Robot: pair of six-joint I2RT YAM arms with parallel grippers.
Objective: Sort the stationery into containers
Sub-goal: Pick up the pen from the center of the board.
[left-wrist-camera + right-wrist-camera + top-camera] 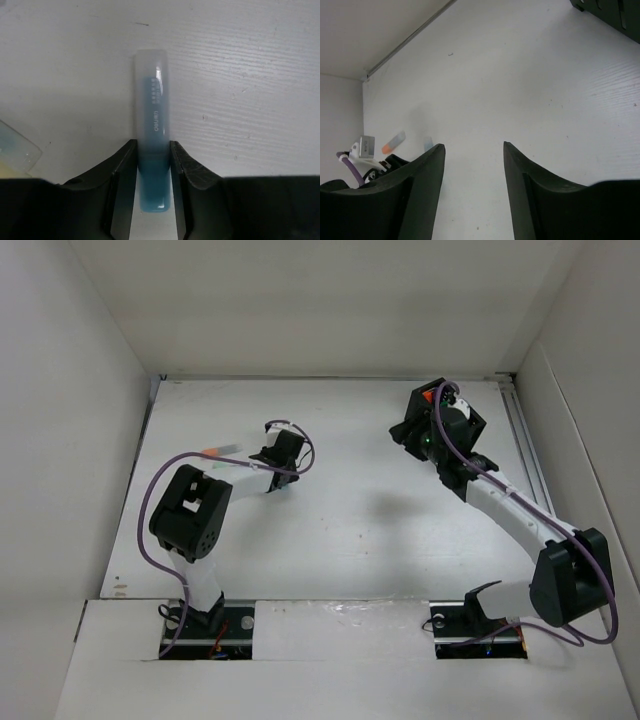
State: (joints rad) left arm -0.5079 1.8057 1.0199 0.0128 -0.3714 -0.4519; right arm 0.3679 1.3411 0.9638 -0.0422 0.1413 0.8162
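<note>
A light blue marker (152,115) with a frosted cap sits between the fingers of my left gripper (152,145), which is shut on its blue end, low over the white table. In the top view the left gripper (279,453) is at the left middle. An orange marker with a clear cap (222,449) lies just left of it and also shows in the right wrist view (393,142). My right gripper (472,146) is open and empty, held above the table next to the black slotted box (607,12). In the top view the right gripper (408,432) covers most of the box (420,398).
White walls enclose the table on the left, far and right sides. A clear cap end of another marker (15,150) lies at the left edge of the left wrist view. Orange items show inside the box.
</note>
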